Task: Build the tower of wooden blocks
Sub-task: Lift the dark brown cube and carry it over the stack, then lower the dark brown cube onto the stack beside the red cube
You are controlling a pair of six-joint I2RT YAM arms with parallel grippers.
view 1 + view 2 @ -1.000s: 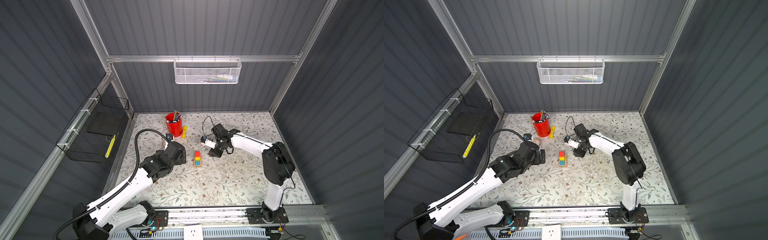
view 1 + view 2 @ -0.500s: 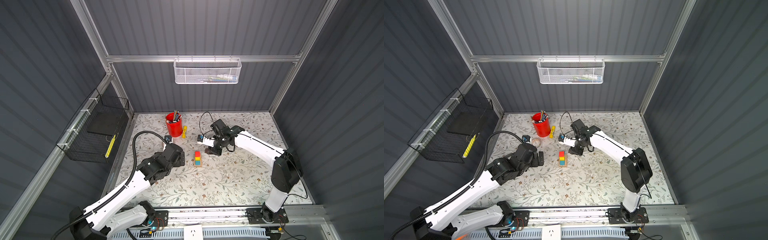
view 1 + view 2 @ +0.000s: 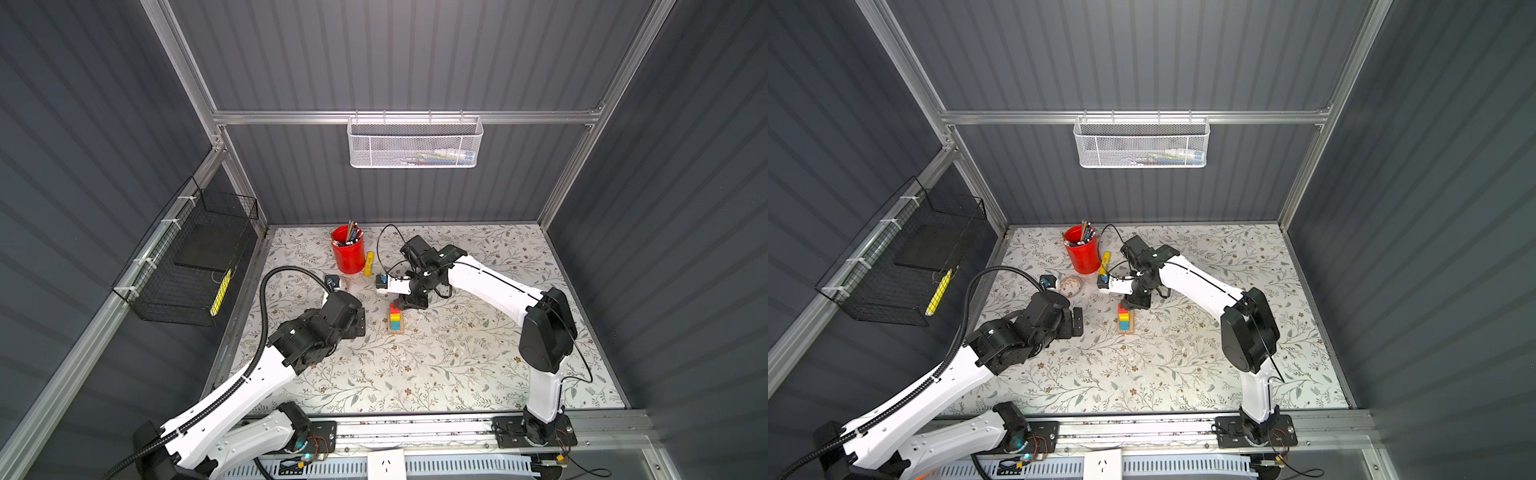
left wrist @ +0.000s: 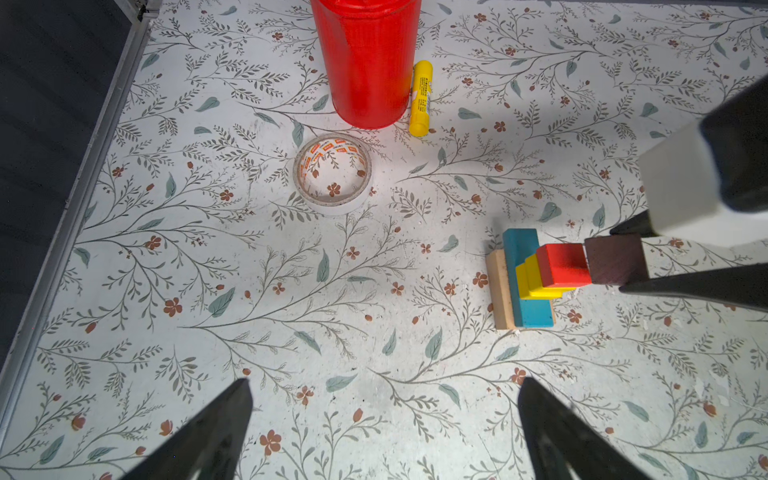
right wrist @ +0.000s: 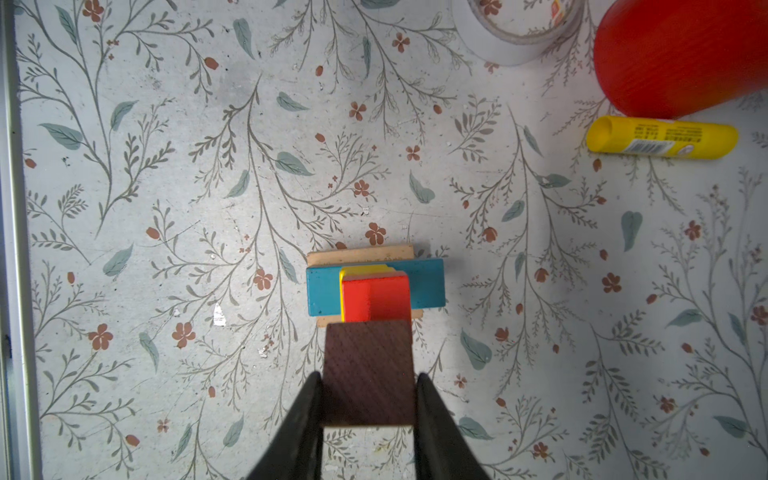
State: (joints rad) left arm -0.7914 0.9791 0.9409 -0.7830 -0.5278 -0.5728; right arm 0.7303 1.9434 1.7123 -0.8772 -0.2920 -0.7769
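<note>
While the right gripper (image 5: 368, 376) is clamping the dark brown roof piece (image 4: 616, 259) by two opposite sides, the left gripper (image 4: 384, 382) is hanging wide open with nothing between its fingers.

Landmark: red pen cup (image 3: 348, 254), standing upright on the floral mat (image 3: 457, 353).

- wood block tower (image 3: 395, 319) is standing on the mat on the base rail (image 3: 415, 428) side of the cup, offset a little toward the right arm, clear of the cup.
- Stack, bottom up: tan oblong (image 5: 360, 254), blue oblong (image 5: 322, 291) lying along it, yellow cubes (image 4: 524, 282) showing as two steps in the left wrist view, red cube (image 5: 376, 299) on top.
- Roof piece is hovering at the tower's right-arm-facing edge, level with the red cube's top and not centred over it. In the right wrist view its edge is overlapping the cube's edge; cannot tell whether they are touching.
- Left gripper is sitting on the rail side of the cup, beyond the tape roll (image 4: 332, 174), apart from the tower.
- Tape roll is lying flat just on the rail side of the cup, toward the left arm.
- yellow marker (image 3: 369, 264) is lying flat right against the cup, on its right-arm side.
</note>
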